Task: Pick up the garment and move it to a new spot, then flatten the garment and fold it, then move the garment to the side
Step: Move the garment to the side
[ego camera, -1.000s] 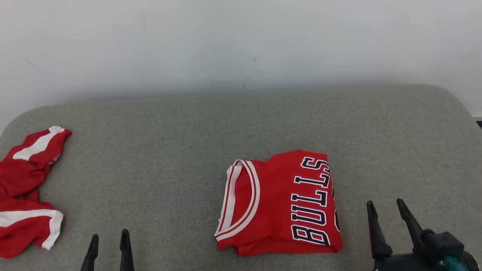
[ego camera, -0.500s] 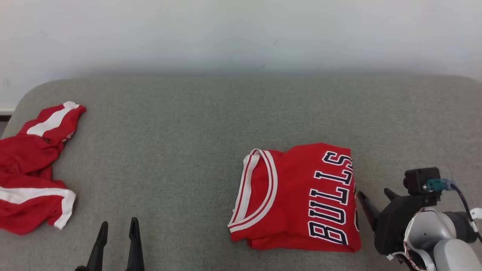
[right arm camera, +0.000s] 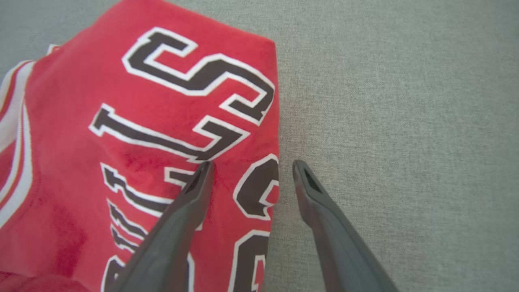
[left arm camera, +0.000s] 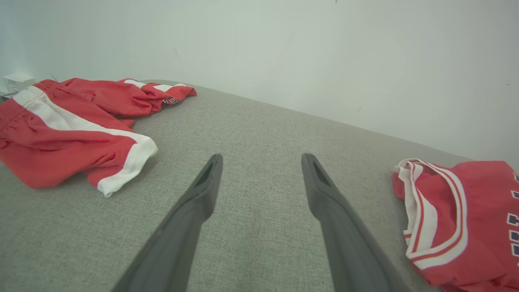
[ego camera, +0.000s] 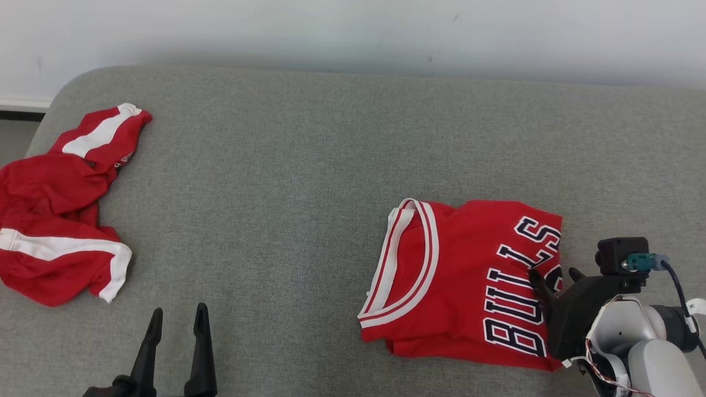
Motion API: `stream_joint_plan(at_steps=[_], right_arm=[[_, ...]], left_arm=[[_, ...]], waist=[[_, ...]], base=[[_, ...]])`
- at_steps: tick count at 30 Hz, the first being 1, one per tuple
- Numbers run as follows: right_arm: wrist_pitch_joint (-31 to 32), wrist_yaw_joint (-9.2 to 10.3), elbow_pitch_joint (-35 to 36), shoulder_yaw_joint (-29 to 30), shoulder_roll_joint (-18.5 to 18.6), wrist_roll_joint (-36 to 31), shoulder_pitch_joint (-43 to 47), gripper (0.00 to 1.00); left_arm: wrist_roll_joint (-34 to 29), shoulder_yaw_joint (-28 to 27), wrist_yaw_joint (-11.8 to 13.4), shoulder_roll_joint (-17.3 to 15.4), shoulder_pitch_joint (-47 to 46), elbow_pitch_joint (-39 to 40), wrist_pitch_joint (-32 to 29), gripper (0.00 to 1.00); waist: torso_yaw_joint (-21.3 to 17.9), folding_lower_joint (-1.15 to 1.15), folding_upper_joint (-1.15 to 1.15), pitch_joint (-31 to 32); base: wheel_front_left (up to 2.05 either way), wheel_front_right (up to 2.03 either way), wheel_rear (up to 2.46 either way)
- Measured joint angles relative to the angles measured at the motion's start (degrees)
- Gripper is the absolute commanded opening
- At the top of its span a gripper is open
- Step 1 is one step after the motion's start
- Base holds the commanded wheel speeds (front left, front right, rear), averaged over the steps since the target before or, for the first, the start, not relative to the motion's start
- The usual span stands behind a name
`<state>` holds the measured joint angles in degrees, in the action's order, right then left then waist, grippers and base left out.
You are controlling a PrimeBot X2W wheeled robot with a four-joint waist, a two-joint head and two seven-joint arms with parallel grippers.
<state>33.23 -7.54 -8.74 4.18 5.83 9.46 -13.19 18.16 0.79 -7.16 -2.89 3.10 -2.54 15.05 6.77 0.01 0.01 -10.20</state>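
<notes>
A grey upholstered surface (ego camera: pixel 287 182) runs beneath a pale wall. The folded red jersey (ego camera: pixel 458 281) lies flat and unheld at about four o'clock in the head view. The right gripper (ego camera: pixel 554 274) is spread wide astride the jersey's three-o'clock edge, one finger over the lettering and the other over bare upholstery; whether either tip touches is hard to tell. The left gripper (ego camera: pixel 179 310), also spread, hangs empty at seven o'clock. Crumpled red shorts (ego camera: pixel 60 204) sit at nine o'clock. If the gripper pinches only the top layer, dragging could peel the fold open. A shallow bite at the edge could slip.
</notes>
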Motion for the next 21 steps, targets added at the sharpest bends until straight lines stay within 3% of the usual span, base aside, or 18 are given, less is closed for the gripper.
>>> stream_joint_plan(at_steps=[14, 15, 16, 21], right_arm=[[-0.38, -0.01, -6.13, 0.38, -1.62, -3.98, -1.60, 1.00], [0.00, 0.00, -6.42, 0.15, -1.63, -3.97, -1.90, 0.47], [0.24, 0.00, -6.45, -0.11, -1.57, -3.97, -2.09, 0.00], [1.31, -0.04, -5.64, -3.68, 1.80, -4.04, -3.46, 0.00]], left_arm=[[-0.02, 0.38, -0.34, 0.00, -1.97, 0.04, 0.00, 1.00], [-0.02, 0.43, -0.34, 0.01, -1.97, 0.04, 0.00, 1.00], [-0.02, 0.43, -0.34, 0.01, -1.97, 0.04, 0.00, 1.00], [-0.02, 0.12, -0.34, 0.01, -2.02, 0.62, 0.00, 1.00]], waist=[[0.53, -0.01, 0.00, -2.27], [0.43, -0.01, -0.01, -2.32], [0.31, -0.01, -0.01, -2.37], [-0.60, -0.01, 0.00, -2.69]], base=[[0.00, 0.00, 0.00], [0.00, 0.00, 0.00], [0.00, 0.00, 0.00], [0.00, 0.00, 0.00]])
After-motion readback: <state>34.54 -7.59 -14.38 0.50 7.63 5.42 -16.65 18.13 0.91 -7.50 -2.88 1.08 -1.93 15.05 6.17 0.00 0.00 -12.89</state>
